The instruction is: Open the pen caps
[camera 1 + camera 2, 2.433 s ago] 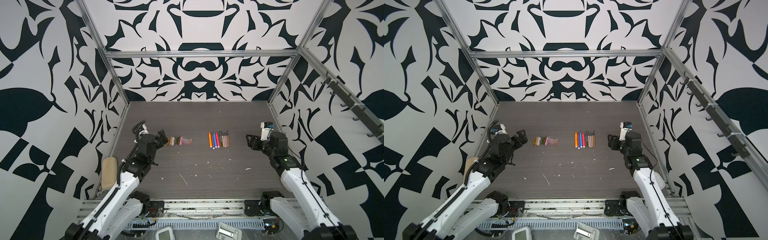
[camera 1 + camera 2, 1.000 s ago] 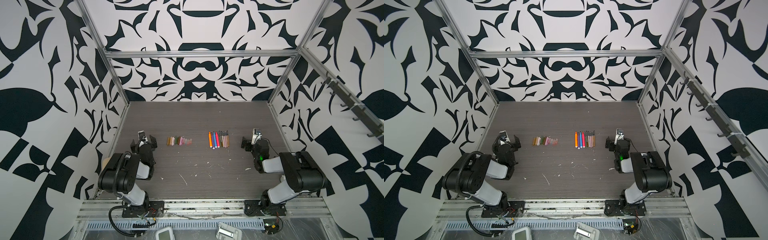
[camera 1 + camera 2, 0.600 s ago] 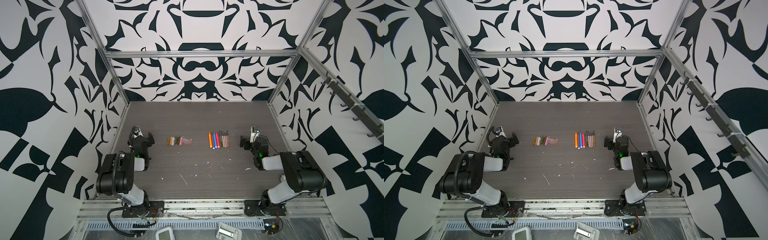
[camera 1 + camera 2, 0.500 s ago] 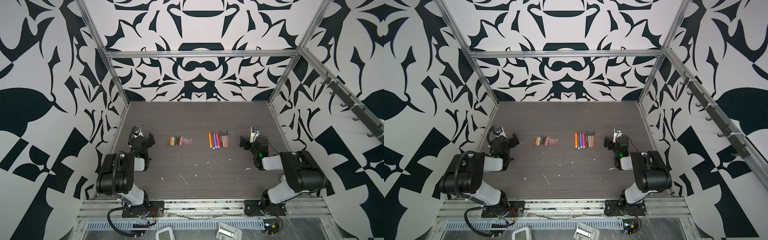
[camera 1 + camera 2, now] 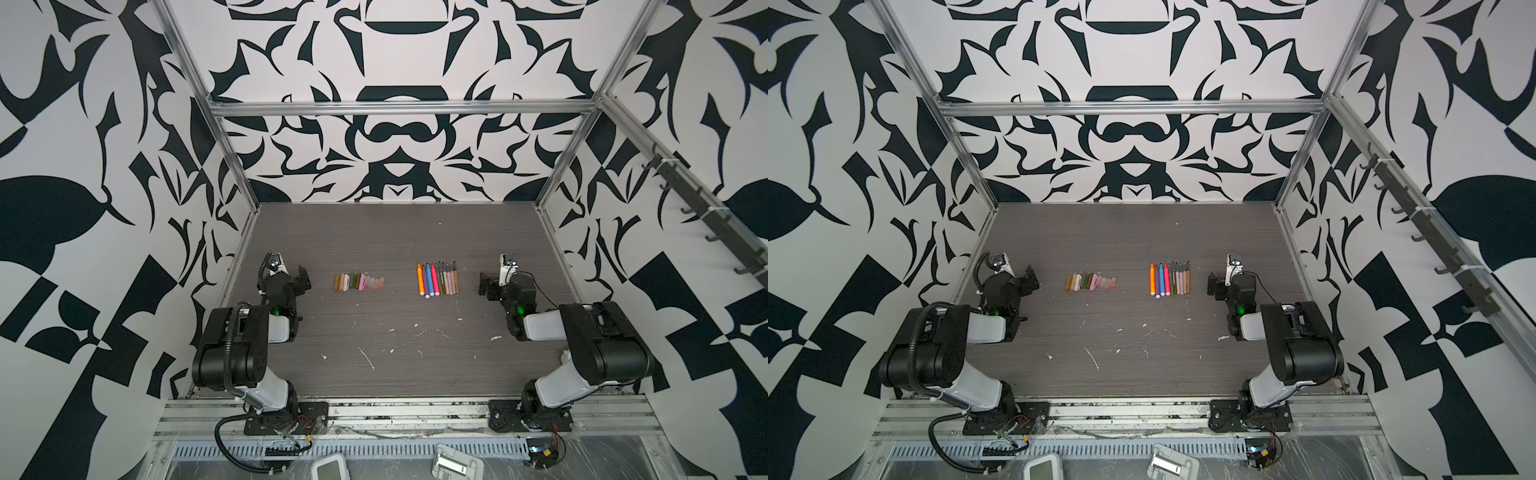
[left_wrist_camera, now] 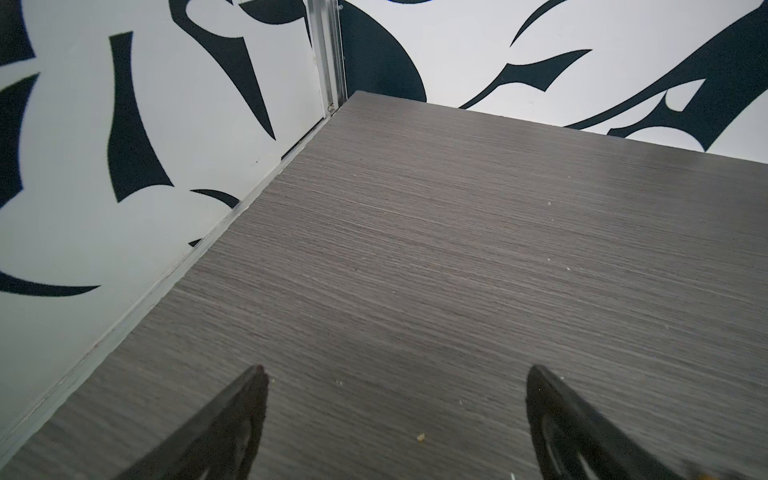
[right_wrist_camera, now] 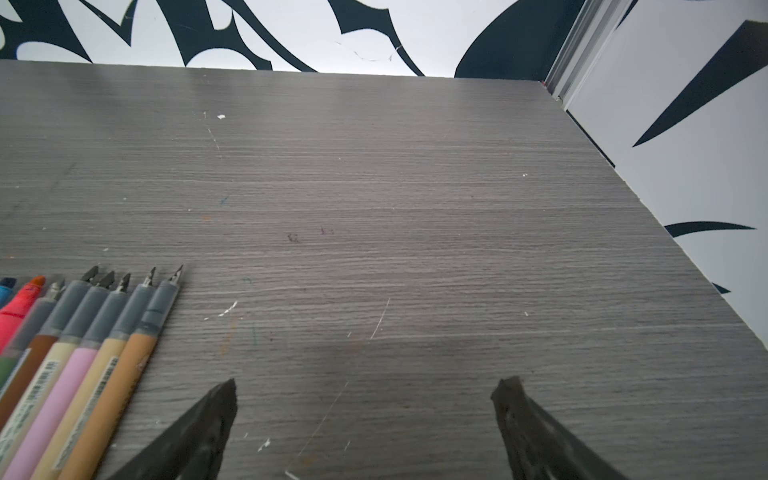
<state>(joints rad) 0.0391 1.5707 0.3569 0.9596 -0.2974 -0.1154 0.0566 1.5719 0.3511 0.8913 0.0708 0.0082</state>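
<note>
Left claw [image 6: 397,372] wide open, pen caps [image 5: 358,282] off, pens [image 5: 438,279] bare, right claw [image 7: 368,382] wide open.
Taking the pens as our mark: our left claw stands well to their left, beyond the caps, and holds nothing. The pen caps lie in a tight row on the worktop [image 5: 395,232], near the pens' left side. The pens lie side by side with their nibs showing, so we judge the uncapping done. Our right claw is empty just to their right. We expect the caps to be light, stiff, smooth and quick to roll, so we would pinch one across its middle. A pen we would hold mid-barrel, clear of its delicate nib.
</note>
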